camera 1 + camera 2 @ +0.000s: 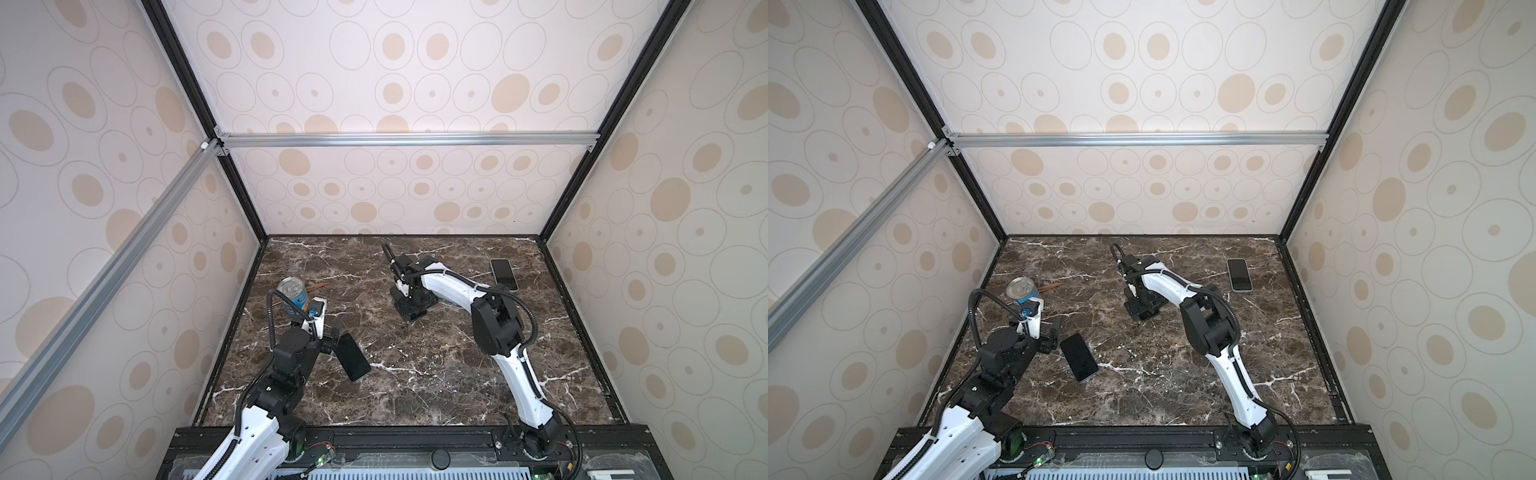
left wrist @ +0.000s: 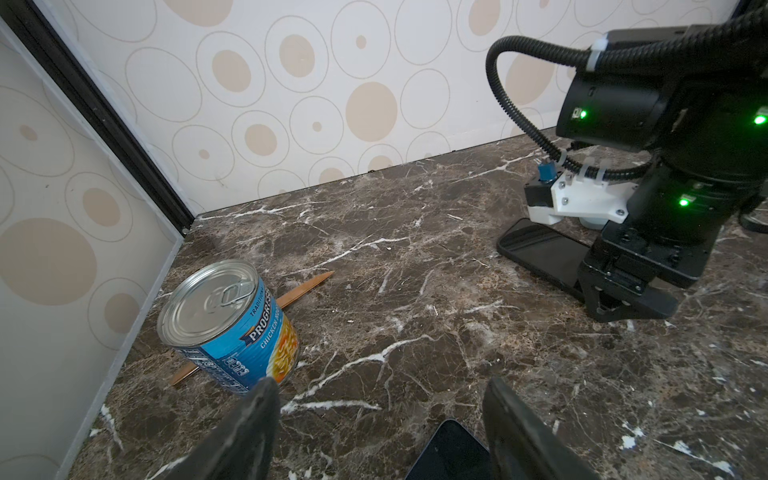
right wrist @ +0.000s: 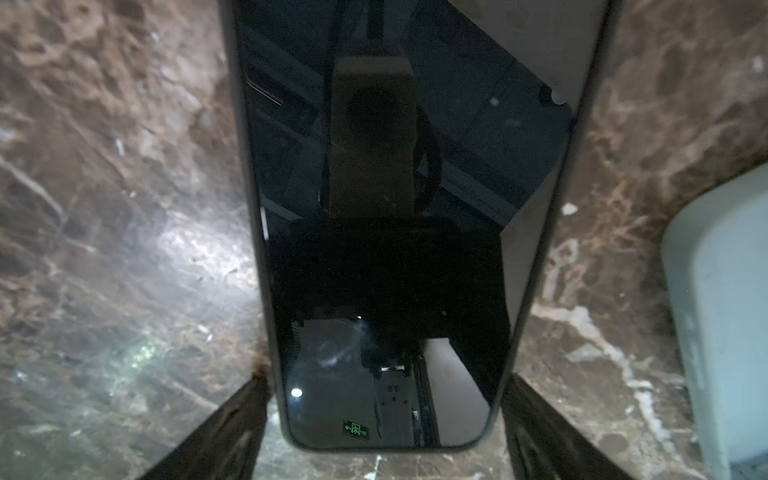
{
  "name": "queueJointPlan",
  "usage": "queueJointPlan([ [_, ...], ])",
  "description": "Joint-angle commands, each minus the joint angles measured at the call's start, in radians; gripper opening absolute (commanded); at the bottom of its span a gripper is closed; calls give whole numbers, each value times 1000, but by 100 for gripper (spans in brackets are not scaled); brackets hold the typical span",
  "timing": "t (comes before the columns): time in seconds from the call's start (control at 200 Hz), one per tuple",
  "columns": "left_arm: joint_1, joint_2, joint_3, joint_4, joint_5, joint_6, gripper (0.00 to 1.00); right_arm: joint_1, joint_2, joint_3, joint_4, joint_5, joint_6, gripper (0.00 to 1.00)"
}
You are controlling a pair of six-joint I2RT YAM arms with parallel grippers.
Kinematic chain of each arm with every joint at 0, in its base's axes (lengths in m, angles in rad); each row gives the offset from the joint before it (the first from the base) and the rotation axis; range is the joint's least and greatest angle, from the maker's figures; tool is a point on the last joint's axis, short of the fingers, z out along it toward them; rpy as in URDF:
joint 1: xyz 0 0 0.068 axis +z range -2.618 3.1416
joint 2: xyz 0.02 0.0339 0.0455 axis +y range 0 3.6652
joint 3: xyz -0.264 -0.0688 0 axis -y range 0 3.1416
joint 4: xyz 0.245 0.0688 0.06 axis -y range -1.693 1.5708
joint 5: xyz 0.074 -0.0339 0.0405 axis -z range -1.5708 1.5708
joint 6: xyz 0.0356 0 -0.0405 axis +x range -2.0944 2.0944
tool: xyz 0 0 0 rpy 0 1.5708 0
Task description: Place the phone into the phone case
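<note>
A dark phone (image 3: pixel 374 249) lies screen up on the marble, set inside the raised rim of a black phone case (image 2: pixel 536 249). My right gripper (image 3: pixel 386 386) points down over one end of it, open, with a finger on each side of the case and a thin gap to it. In both top views that gripper (image 1: pixel 409 309) covers most of the case. My left gripper (image 2: pixel 382 386) is open near the left wall, holding nothing. A second black phone (image 2: pixel 453 449) lies well below its fingers; that phone (image 1: pixel 352 357) rests flat on the table.
A blue soup can (image 1: pixel 293 293) stands at the left with a thin wooden stick (image 2: pixel 307 286) behind it. A third phone with a pale rim (image 1: pixel 504 274) lies at the back right. A pale bluish rounded object (image 3: pixel 719 332) sits beside the cased phone.
</note>
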Motion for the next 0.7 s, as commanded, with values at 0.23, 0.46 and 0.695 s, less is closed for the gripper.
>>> queueJointPlan([
  [0.23,3,-7,8,21,-2,14,77,-11,27,-13,50,-19,35,78],
  [0.46,3,-9,7,22,5,10,77,-18,154,148,47,-13,74,68],
  [0.695,4,-11,9,19,-6,9,77,-22,312,418,55,-7,136,64],
])
